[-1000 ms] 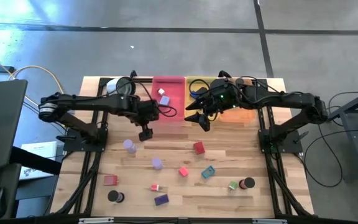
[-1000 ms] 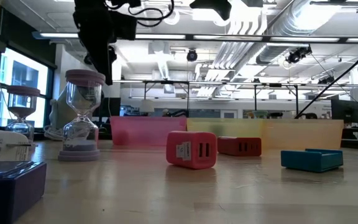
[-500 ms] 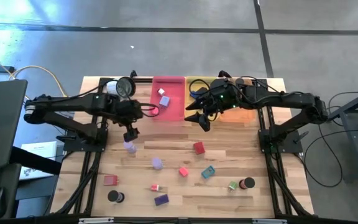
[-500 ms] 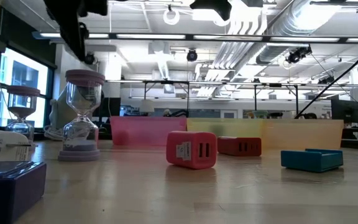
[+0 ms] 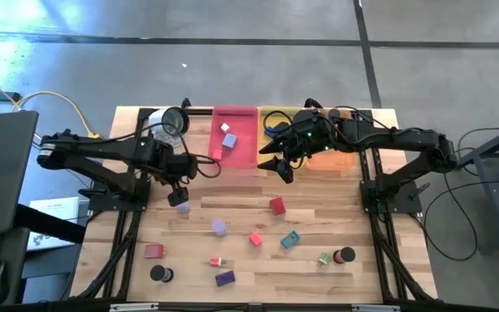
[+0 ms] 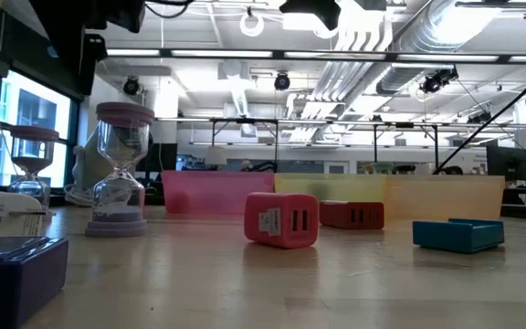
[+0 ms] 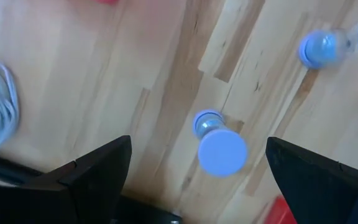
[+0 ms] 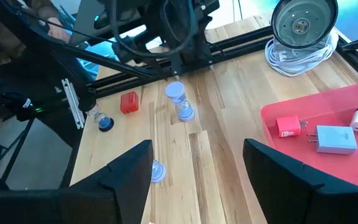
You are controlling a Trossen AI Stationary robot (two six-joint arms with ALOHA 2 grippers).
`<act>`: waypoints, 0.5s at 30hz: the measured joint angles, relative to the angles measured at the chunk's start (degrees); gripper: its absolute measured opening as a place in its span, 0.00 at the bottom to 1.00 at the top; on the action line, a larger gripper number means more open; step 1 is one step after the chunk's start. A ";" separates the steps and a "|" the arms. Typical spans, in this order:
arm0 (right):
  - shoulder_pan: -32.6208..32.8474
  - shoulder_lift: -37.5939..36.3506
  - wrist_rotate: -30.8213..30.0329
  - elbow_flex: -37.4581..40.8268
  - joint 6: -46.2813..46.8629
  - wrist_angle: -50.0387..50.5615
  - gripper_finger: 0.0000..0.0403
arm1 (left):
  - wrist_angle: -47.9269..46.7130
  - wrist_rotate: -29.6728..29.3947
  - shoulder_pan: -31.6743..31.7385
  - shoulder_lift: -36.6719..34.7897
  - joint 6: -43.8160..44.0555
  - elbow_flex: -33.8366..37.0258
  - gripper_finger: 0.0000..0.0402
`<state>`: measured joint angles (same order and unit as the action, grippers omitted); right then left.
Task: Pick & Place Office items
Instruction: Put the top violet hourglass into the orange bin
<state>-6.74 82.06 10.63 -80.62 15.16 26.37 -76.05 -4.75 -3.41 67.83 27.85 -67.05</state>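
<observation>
A lavender hourglass point(image 7: 219, 148) stands upright on the table, and my left gripper point(image 5: 178, 196) hovers above it, open and pointing down. In the left wrist view the hourglass lies between the two fingers, which stay apart from it. My right gripper point(image 5: 280, 166) hangs open in the air at the near edge of the trays, nothing between its fingers. Small items lie scattered on the near half: a second hourglass point(image 5: 219, 227), red blocks point(image 5: 276, 205) point(image 5: 153, 251), a teal block point(image 5: 290, 240), a purple block point(image 5: 224, 278) and black discs point(image 5: 158, 273) point(image 5: 346, 255).
Pink point(image 5: 235, 143), yellow point(image 5: 273, 115) and orange point(image 5: 340, 159) trays line the far edge; the pink one holds a red, a light blue and a white charger point(image 8: 331, 138). A round silver-and-white object point(image 5: 171, 121) with a coiled cord sits at the far left.
My left gripper has drawn away from the pink tray toward the table's left edge, turning as it went, and now stands over the lavender hourglass. It has stayed open. The hourglass has not moved.
</observation>
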 joint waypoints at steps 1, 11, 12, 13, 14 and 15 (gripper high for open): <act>0.00 0.00 -0.01 0.00 0.00 0.00 0.59 | -0.04 0.00 -0.26 0.45 3.36 0.00 0.91; 1.18 0.00 -0.02 0.00 -0.43 0.42 0.59 | -3.57 0.42 -1.69 4.08 13.89 0.07 0.91; 1.19 0.00 -0.01 0.00 -0.44 0.45 0.59 | -3.63 0.66 -2.11 4.33 14.04 0.07 0.91; 1.22 0.00 0.03 0.00 -0.44 0.45 0.59 | -3.39 1.47 -2.61 4.41 14.06 0.09 0.91; 1.39 0.00 0.02 0.00 -0.44 0.49 0.59 | -3.07 2.72 -3.17 4.62 14.13 0.09 0.91; 1.67 0.00 -0.01 0.00 -0.44 0.52 0.59 | -2.84 3.82 -3.60 4.96 14.22 0.09 0.91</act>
<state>-5.08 82.06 10.63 -80.62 14.72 26.89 -78.90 -0.93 -7.01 72.79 42.08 -66.96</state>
